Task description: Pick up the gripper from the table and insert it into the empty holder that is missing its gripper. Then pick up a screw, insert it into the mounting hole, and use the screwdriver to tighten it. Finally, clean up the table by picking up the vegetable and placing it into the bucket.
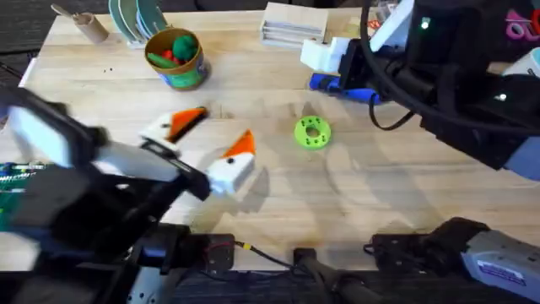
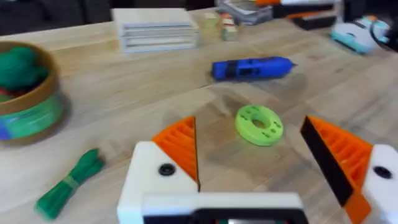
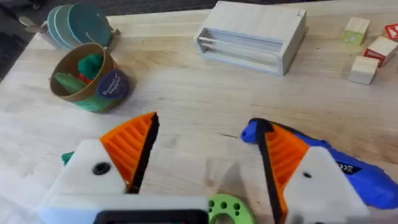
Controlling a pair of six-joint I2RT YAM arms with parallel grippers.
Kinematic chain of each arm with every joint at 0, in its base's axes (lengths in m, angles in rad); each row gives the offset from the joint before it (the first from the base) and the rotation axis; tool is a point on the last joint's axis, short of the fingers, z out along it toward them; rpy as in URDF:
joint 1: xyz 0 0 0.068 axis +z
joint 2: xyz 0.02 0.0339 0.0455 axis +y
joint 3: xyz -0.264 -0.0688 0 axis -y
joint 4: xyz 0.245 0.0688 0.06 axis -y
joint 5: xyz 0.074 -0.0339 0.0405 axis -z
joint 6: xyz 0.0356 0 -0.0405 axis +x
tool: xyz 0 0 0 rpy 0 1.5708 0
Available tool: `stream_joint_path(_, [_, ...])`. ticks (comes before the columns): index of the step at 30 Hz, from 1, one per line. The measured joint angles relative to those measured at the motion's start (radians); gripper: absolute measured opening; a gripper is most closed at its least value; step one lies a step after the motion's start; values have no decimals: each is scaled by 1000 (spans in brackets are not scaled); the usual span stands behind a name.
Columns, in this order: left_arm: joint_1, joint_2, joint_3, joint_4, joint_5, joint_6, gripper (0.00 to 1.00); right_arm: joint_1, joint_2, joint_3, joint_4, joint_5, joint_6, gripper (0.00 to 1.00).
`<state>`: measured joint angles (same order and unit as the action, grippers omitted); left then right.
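**Q:** How do the two grippers stand?

**A:** The left gripper (image 2: 249,152) is spread wide. Its orange ribbed pads (image 2: 180,146) are well apart and nothing lies between them. It hangs over the middle of the table (image 1: 396,194), near the flat green disc (image 2: 259,124). The right gripper (image 3: 205,149) is likewise released, its jaws parted and empty. In the right wrist view one orange pad (image 3: 283,152) stands in front of the screwdriver (image 3: 364,174). Whether it touches the tool cannot be told.

**Q:** Where is the screwdriver?

**A:** It lies flat on the wood at the far side of the table (image 1: 342,84), just beside the right gripper (image 1: 329,57). A white slatted box (image 1: 294,24) is behind it.

**Q:** And the vegetable and the bucket?

**A:** The vegetable (image 2: 68,183) lies on the tabletop, outside the bucket (image 2: 31,102) but near it. The bucket (image 1: 175,57) stands upright at the far left and holds green and red toy pieces. A tan cardboard tube (image 1: 84,24) and teal plates (image 1: 135,17) are behind it.

**Q:** What else appears?

**A:** Small wooden blocks (image 3: 364,68) lie at the far edge, just right of the white box.
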<state>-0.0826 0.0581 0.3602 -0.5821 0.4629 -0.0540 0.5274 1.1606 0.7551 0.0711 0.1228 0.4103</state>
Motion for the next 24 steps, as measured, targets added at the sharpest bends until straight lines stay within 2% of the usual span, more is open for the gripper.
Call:
stream_joint_path(6, [0, 166, 264, -250, -236, -6, 990, 0, 0, 0, 0, -8, 0, 966])
stream_joint_path(7, [0, 264, 353, -342, -328, 17, 990, 0, 0, 0, 0, -8, 0, 966])
stream_joint_path(11, [0, 408, 428, -419, -413, 79, 992, 0, 0, 0, 0, -9, -1, 964])
stream_joint_path(15, [0, 564, 441, -410, -486, 126, 992, 0, 0, 0, 0, -9, -3, 966])
stream_joint_path(21, [0, 773, 441, -347, -534, 152, 994, 0, 0, 0, 0, -9, -3, 966])
stream_joint_path(24, [0, 858, 441, -304, -596, 167, 993, 0, 0, 0, 0, -9, -3, 966])
